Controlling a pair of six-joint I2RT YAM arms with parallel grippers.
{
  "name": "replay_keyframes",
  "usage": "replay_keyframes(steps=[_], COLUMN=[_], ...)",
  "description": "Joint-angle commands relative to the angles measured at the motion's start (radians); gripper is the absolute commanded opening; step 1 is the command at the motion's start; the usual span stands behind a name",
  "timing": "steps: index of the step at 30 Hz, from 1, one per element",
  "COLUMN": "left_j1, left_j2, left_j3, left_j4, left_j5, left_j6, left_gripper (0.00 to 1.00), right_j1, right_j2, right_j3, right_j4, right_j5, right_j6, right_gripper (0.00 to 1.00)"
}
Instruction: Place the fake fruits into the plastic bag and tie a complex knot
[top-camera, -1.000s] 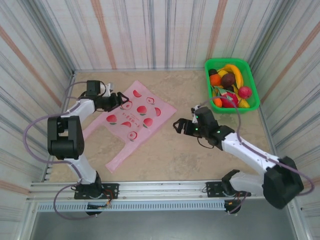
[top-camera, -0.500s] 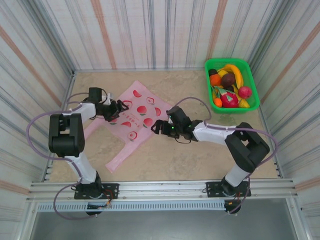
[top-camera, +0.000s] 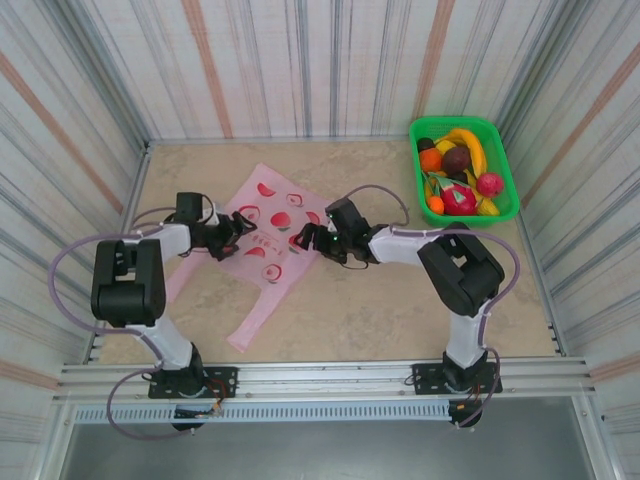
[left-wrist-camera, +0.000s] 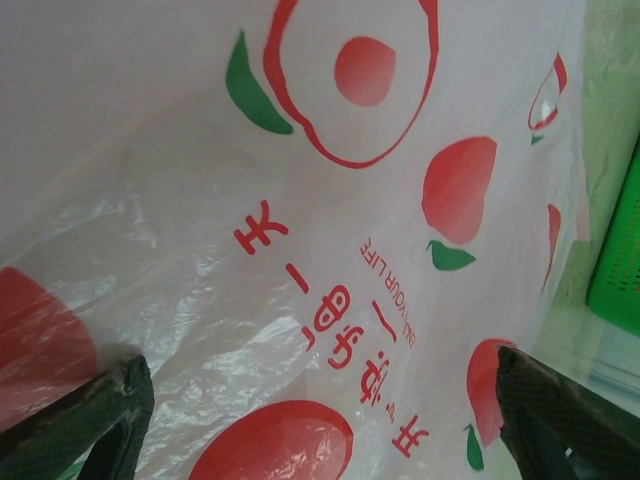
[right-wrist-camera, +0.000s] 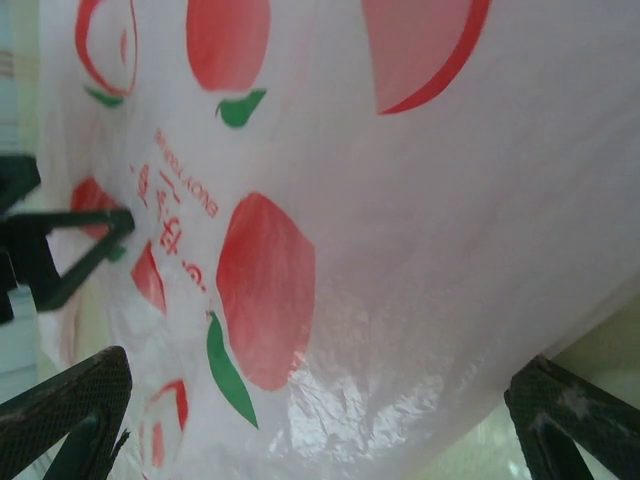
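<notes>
Back right, fake fruits (top-camera: 458, 160) in basket (top-camera: 462, 122)

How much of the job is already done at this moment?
Done: nothing yet. The fake fruits lie in the green basket, and the plastic bag lies untied on the table. In hand: the left tool and the right tool, both open, sit at opposite sides of the bag, seemingly to open it. Left: opening the bag, loading the fruits and tying it shut.

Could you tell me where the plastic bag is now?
Top view: the plastic bag lies left of centre, between the left hand and the right hand.
</notes>
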Motion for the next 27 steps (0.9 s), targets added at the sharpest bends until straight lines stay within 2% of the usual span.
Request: replay_keyframes(steps=[1,6,13,18,27], left_j1=[-0.016,-0.076,-0.143,-0.212,-0.338], left_j2=[-0.042,-0.122,-0.186,-0.130,-0.042], left_j3=[-0.063,-0.122,-0.134,-0.057,0.028], left_j4=[-0.037,-0.031,-0.047,-0.054,-0.038], left_j5=[-0.022,-0.024,-0.040,-0.002,-0.030], left_j6=[-0.049,-0.080,-0.103,-0.096,-0.133], left_gripper=[0.93,0.94,0.95,0.95,0.95], right_j1=[-0.037,-0.085,-0.124,-0.133,-0.149], right_j2=[0.049,0.122,0.215,0.296,0.450], right_j3=[0.059,0.179,0.337,0.447,0.661], right_j4=[-0.018,-0.066,-0.133,-0.168,-0.205], right_j5=[-0.053,-0.153,-0.215,-0.272,-0.310], right_j6=[-0.012,-0.068,-0.128,-0.152,-0.188], right_gripper=[0.99,0.99,0.99,0.99,0.99])
